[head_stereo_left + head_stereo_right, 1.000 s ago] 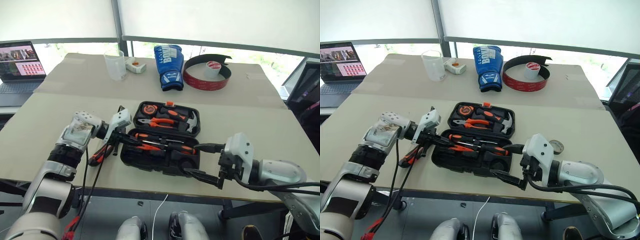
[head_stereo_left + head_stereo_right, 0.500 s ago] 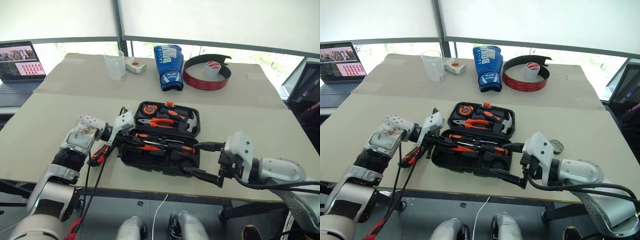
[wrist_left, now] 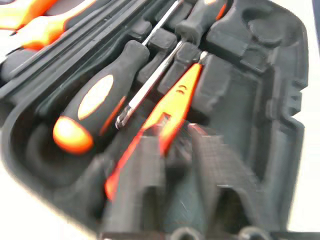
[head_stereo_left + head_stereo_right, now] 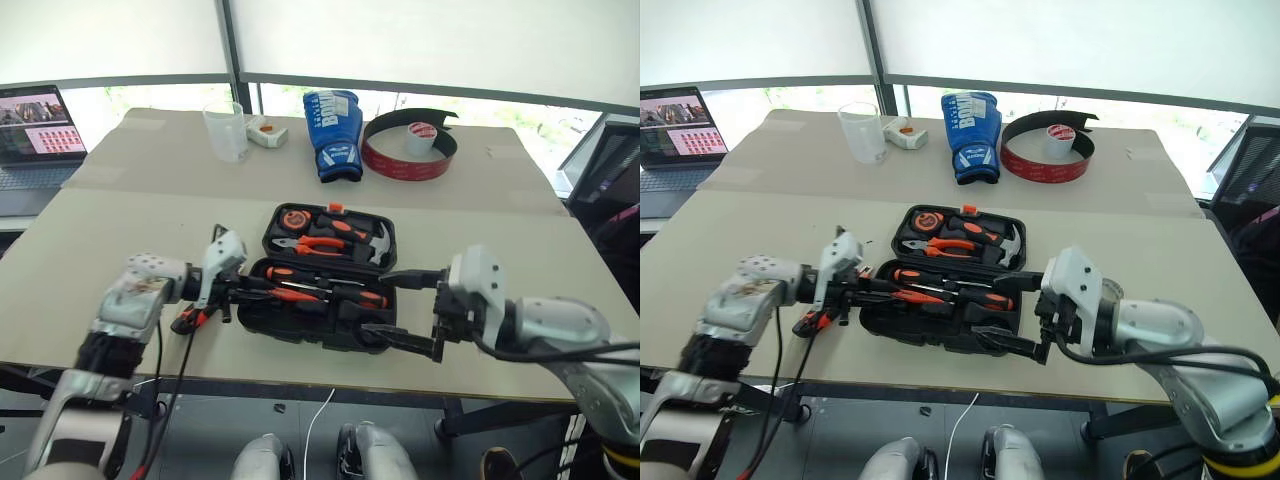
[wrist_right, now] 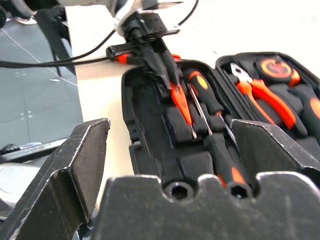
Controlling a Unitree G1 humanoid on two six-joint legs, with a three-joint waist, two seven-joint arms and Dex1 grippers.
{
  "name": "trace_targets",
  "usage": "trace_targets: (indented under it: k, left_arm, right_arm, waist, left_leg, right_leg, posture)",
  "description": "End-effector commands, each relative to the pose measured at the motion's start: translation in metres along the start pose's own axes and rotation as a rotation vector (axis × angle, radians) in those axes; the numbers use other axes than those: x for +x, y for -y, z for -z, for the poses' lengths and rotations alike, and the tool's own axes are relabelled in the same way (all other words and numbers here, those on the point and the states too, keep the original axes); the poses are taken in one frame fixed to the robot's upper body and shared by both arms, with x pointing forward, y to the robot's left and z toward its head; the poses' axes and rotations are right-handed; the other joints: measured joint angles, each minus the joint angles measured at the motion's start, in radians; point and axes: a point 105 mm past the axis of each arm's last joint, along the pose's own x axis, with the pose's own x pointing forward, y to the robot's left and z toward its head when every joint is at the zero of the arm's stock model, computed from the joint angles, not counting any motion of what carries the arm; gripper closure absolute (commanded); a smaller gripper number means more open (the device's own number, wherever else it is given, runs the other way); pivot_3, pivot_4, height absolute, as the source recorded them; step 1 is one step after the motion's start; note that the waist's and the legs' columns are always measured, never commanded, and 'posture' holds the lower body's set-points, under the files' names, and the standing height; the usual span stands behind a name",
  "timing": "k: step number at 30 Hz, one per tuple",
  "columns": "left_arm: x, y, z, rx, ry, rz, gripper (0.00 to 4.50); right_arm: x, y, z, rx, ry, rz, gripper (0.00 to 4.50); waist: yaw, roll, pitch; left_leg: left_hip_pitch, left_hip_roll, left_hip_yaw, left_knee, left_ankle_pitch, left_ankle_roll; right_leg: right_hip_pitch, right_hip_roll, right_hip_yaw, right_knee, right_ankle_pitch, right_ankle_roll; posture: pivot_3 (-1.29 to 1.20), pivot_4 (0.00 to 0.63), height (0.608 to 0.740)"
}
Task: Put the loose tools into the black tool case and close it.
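While the left gripper [image 4: 238, 291], fingers part open, lets a slim orange tool [image 5: 181, 102] into the black case [image 4: 322, 318], the right gripper [image 4: 402, 309] gapes empty near the table's front edge; the tool looks light, stiff, best pinched mid-handle.

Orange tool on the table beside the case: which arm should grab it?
Left, probably. The left gripper hangs right beside the orange tool at the left end of the case; the right gripper is across it.

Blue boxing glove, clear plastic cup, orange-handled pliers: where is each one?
Blue boxing glove [image 4: 332, 132], left eye view, middle of its back.
Clear plastic cup [image 4: 226, 132], left eye view, its side wall.
Orange-handled pliers [image 4: 318, 243], left eye view, on the handles, in the case's far half.
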Motion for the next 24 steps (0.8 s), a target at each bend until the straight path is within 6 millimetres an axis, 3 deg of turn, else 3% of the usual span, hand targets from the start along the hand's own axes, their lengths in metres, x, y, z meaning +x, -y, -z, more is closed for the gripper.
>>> trace_targets:
  k: [1, 5, 12, 13, 18, 24]
  left_arm:
    - [-0.045, 0.002, -0.016, 0.032, 0.066, -0.192, 1.47]
    - [-0.096, 0.019, 0.010, -0.043, 0.032, -0.397, 0.02]
    - [-0.146, 0.052, 0.049, -0.145, -0.088, -0.600, 0.02]
    - [-0.149, 0.055, 0.052, -0.152, -0.104, -0.611, 0.02]
    - [-0.148, 0.055, 0.058, -0.169, -0.157, -0.617, 0.02]
    - [-0.115, 0.035, 0.063, -0.208, -0.260, -0.544, 0.02]
  right_arm:
    - [0.000, 0.006, -0.014, -0.023, 0.040, -0.064, 0.00]
    - [0.005, 0.010, -0.027, -0.043, 0.077, -0.163, 0.00]
    - [0.006, 0.012, -0.040, -0.063, 0.114, -0.260, 0.00]
    - [0.007, 0.012, -0.040, -0.063, 0.115, -0.267, 0.00]
    - [0.007, 0.011, -0.038, -0.072, 0.101, -0.286, 0.00]
    - [0.003, 0.006, -0.038, -0.078, 0.092, -0.250, 0.00]
  waist:
    - [-0.001, 0.000, 0.000]
    - [-0.011, 0.001, 0.000]
    - [0.012, 0.002, 0.000]
    - [0.015, 0.002, 0.000]
    - [0.021, 0.002, 0.000]
    - [0.025, 0.003, 0.000]
  left_leg:
    - [0.000, 0.000, 0.000, 0.000, 0.000, 0.000]
    - [0.002, 0.001, 0.000, -0.003, 0.000, -0.001]
    - [0.000, 0.002, 0.000, -0.003, -0.003, -0.002]
    - [0.000, 0.002, 0.000, -0.003, -0.007, -0.009]
    - [0.000, 0.002, 0.000, -0.003, -0.009, -0.009]
    - [-0.001, 0.002, 0.000, -0.003, -0.009, -0.010]
  right_leg:
    - [0.000, 0.000, 0.000, 0.000, 0.000, 0.000]
    - [0.000, 0.000, 0.000, -0.001, 0.000, 0.000]
    - [0.000, 0.000, -0.001, -0.004, 0.000, 0.000]
    - [0.000, 0.000, -0.001, -0.004, 0.000, 0.000]
    - [0.000, 0.000, -0.001, -0.004, 0.000, 0.000]
    - [-0.001, 0.000, -0.002, -0.004, 0.000, -0.001]
  posture:
    - [0.00, 0.150, 0.727]
    - [0.00, 0.150, 0.727]
    - [0.00, 0.150, 0.727]
    - [0.00, 0.150, 0.727]
    - [0.00, 0.150, 0.727]
    - [0.00, 0.150, 0.727]
